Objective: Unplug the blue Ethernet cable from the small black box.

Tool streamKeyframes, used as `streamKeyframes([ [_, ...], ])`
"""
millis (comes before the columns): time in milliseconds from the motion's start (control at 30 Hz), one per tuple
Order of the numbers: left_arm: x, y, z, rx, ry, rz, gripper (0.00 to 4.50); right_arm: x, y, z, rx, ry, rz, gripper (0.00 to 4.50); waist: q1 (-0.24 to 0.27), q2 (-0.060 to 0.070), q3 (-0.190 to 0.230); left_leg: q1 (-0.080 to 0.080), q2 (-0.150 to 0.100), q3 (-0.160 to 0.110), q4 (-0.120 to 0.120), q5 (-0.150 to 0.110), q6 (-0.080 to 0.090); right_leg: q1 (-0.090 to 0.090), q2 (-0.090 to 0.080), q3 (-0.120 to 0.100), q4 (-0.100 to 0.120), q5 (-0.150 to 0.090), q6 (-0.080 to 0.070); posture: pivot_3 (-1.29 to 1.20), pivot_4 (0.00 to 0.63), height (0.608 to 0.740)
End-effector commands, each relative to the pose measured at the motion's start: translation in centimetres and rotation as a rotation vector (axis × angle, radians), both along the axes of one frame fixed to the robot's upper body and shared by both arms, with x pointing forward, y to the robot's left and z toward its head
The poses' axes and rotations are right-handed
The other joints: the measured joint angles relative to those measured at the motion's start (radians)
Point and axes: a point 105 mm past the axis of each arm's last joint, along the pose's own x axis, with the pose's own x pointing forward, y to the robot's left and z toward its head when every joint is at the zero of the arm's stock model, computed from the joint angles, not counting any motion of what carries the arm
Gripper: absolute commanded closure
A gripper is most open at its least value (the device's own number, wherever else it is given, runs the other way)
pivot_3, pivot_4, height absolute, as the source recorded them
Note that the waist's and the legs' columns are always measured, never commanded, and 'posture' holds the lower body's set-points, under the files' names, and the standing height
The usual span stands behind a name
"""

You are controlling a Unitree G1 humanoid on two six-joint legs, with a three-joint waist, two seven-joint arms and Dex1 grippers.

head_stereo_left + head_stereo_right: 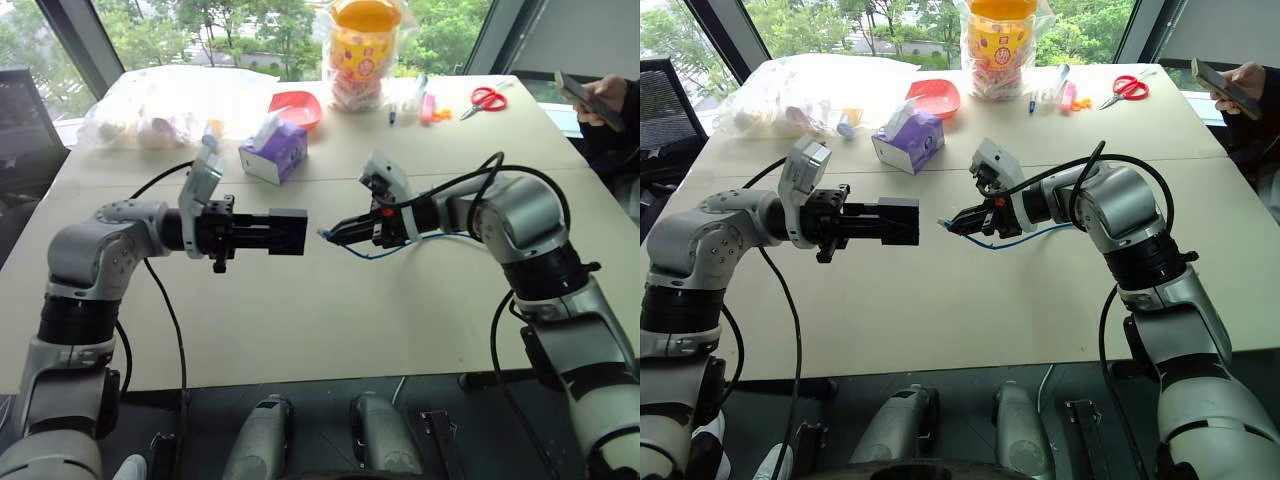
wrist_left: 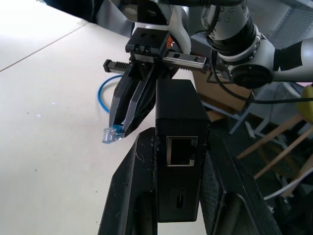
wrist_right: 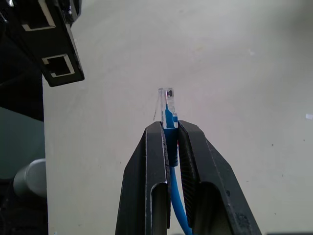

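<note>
Table point(image 1: 300, 320) below both my arms. My left gripper point(image 2: 178, 196) clamped tight around small black box point(image 1: 285, 232), held above table, port empty. My right gripper point(image 3: 169, 128) pinched on blue Ethernet cable point(image 3: 171, 122), clear plug free, just beside box.

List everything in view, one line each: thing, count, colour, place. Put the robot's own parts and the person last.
small black box: 1, black, held above the table, port empty
blue Ethernet cable: 1, blue with clear plug, unplugged, pinched just behind the plug
table: 1, beige, under both arms
tissue box: 1, purple, mid table
bowl: 1, red, behind the tissue box
snack jar: 1, yellow with orange lid, far edge
scissors: 1, red-handled, far right
plastic bag: 1, clear, far left
left end effector: 1, black, shut on the small black box
right end effector: 1, black, shut on the blue Ethernet cable
person's hand: 1, holds a dark phone, far right
</note>
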Motion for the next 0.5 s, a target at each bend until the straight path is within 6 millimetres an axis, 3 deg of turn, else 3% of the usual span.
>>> streamKeyframes([
  [33,0.6,-0.1,-0.7,0.055,-0.103,0.033,4.0,4.3,-3.8,-1.2,-0.18,-0.192,-0.233,4.46,0.005,0.0,0.0,0.0,-0.001,0.0,0.0,0.0,0.0,0.0,-0.001,0.0,0.0,0.0,0.0,0.0,0.15,0.74],
  [167,2.4,-0.9,-2.4,0.085,-0.233,0.136,4.0,7.9,-7.3,-2.4,-0.319,-0.335,-0.466,4.46,0.006,0.0,0.0,-0.001,-0.002,0.001,0.001,0.0,0.0,0.001,-0.002,0.001,-0.001,0.0,0.0,0.0,0.15,0.74],
  [267,4.3,-2.2,-4.1,0.087,-0.337,0.246,4.0,8.9,-9.1,-3.7,-0.354,-0.361,-0.575,4.46,0.004,0.0,0.0,-0.001,-0.002,0.001,-0.001,0.001,0.0,-0.001,-0.002,0.001,-0.001,0.0,0.0,0.0,0.15,0.74],
  [333,5.6,-3.2,-5.5,0.086,-0.393,0.321,4.0,8.9,-9.3,-4.4,-0.317,-0.337,-0.61,4.46,0.005,0.0,0.0,-0.002,-0.002,0.001,-0.002,0.001,0.0,-0.002,-0.001,0.001,-0.001,0.0,0.0,0.0,0.15,0.74],
  [500,6.8,-5.4,-7.1,0.039,-0.407,0.362,4.0,8.3,-8.9,-4.7,-0.217,-0.269,-0.659,2.46,0.003,0.0,0.0,-0.002,-0.002,0.002,-0.001,0.001,0.0,-0.002,-0.001,0.001,0.0,0.001,0.001,0.0,0.15,0.74],
])
